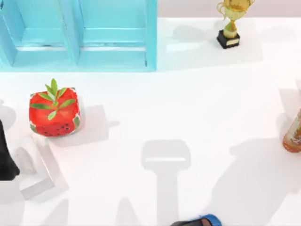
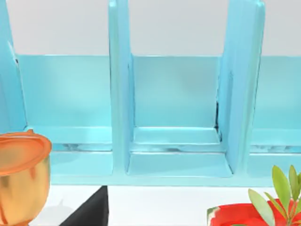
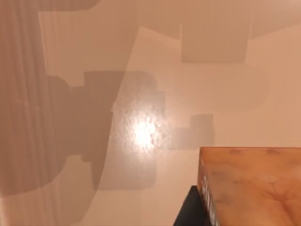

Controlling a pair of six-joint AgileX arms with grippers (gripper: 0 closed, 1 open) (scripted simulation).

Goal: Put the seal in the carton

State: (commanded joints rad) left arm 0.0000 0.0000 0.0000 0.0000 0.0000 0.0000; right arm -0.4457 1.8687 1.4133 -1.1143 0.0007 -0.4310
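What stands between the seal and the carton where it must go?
Nothing visible closes the carton; its compartments are open. The watermelon cube stands in front of its left part. The seal shows close in the right wrist view, so I cannot trace its whole path.

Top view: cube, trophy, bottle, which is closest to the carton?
The red watermelon-patterned cube, close to the carton front edge; the gold trophy and orange-brown bottle stand farther right.

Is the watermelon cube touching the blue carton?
Apart. The top view shows a strip of bare white table between the watermelon cube and the front edge of the carton.
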